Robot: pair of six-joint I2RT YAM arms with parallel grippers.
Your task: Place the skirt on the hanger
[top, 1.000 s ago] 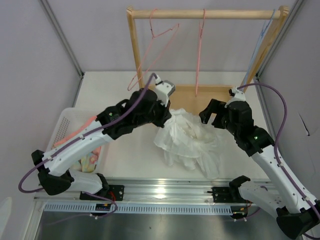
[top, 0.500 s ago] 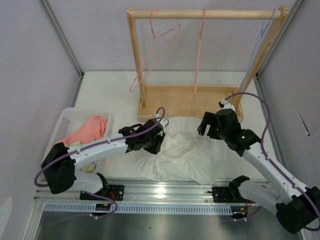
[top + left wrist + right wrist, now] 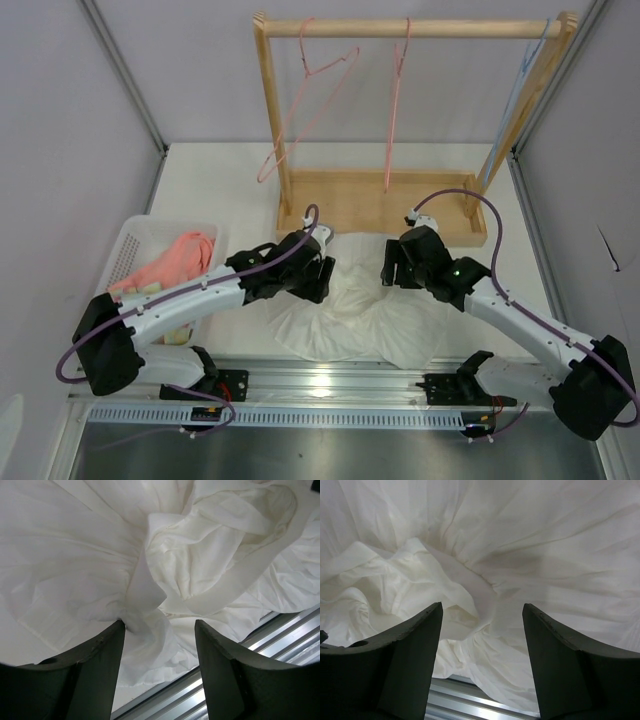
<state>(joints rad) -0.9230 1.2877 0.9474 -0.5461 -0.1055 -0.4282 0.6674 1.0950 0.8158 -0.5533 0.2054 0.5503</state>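
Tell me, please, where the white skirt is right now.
In the top view the skirt lies spread out just in front of the wooden rack, between the left pincer and the right pincer.

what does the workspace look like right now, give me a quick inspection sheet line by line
surface: white table, with the skirt spread over its near middle
job's things: skirt lies crumpled on the table between the arms; pale pink hanger hangs tilted on the rack, not yet used
clutter: white basket at left holds pink clothes; deeper pink hanger and blue hanger are on the rack
grippers: left gripper and right gripper are both open, low over the skirt
cables: purple cables arch off both arms, no snag seen
surroundings: wooden rack, grey walls, metal rail at the near edge
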